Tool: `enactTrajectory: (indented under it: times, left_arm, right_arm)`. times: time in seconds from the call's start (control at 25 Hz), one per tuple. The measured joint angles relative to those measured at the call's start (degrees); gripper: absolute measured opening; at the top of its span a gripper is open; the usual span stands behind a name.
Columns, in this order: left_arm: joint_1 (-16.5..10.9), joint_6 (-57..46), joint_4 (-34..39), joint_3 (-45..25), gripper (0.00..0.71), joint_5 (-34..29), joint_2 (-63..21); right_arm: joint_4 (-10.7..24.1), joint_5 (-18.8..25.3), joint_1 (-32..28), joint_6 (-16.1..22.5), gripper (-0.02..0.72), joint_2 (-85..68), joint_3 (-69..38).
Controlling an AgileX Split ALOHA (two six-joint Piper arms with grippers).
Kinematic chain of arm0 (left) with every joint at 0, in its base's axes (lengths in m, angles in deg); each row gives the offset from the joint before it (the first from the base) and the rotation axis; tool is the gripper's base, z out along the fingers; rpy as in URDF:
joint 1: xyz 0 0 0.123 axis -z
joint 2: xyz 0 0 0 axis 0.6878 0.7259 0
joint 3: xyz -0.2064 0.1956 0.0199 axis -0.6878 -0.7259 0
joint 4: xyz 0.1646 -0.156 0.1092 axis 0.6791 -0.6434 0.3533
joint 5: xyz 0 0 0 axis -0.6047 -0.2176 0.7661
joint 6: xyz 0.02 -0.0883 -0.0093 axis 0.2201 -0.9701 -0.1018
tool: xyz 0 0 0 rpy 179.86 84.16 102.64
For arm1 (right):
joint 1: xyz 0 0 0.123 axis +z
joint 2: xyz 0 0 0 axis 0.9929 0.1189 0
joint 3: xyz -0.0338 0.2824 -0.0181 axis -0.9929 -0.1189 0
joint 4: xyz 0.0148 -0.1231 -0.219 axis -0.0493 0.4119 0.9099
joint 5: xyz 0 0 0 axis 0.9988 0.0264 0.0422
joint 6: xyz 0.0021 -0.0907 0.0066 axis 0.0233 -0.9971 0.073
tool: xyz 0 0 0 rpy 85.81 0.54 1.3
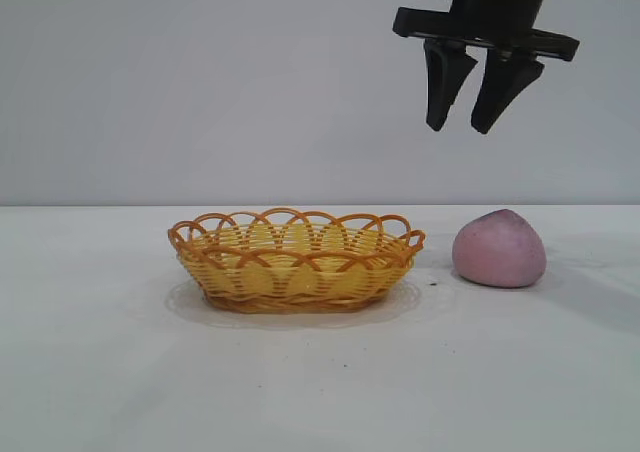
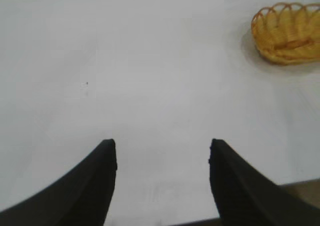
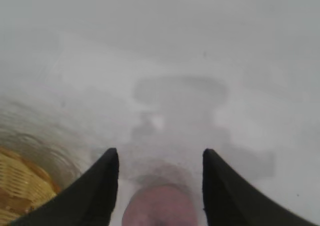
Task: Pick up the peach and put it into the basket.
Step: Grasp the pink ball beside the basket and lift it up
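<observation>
The pink-mauve peach (image 1: 499,249) rests on the white table, just right of the yellow-orange wicker basket (image 1: 296,259). My right gripper (image 1: 458,128) hangs open and empty well above the peach, slightly to its left. In the right wrist view the peach (image 3: 159,206) lies below and between the open fingers, with the basket's rim (image 3: 20,191) at the side. My left gripper (image 2: 162,148) is open and empty over bare table, far from the basket (image 2: 289,32); it is out of the exterior view.
The white table (image 1: 320,382) spreads around both objects, with a plain grey wall behind. A table edge (image 2: 300,186) shows near the left gripper in the left wrist view.
</observation>
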Motion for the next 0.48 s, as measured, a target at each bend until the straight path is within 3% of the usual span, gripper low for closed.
enactTrajectory:
  times: [0.32, 0.48]
  left_arm:
    - [0.00, 0.11, 0.00, -0.08, 0.362, -0.11, -0.12]
    - [0.00, 0.11, 0.00, -0.08, 0.362, -0.11, -0.12]
  right_arm:
    - [0.32, 9.68, 0.13, -1.10, 0.368, 0.84, 0.00]
    - [0.48, 12.37, 0.13, -1.26, 0.368, 4.08, 0.00]
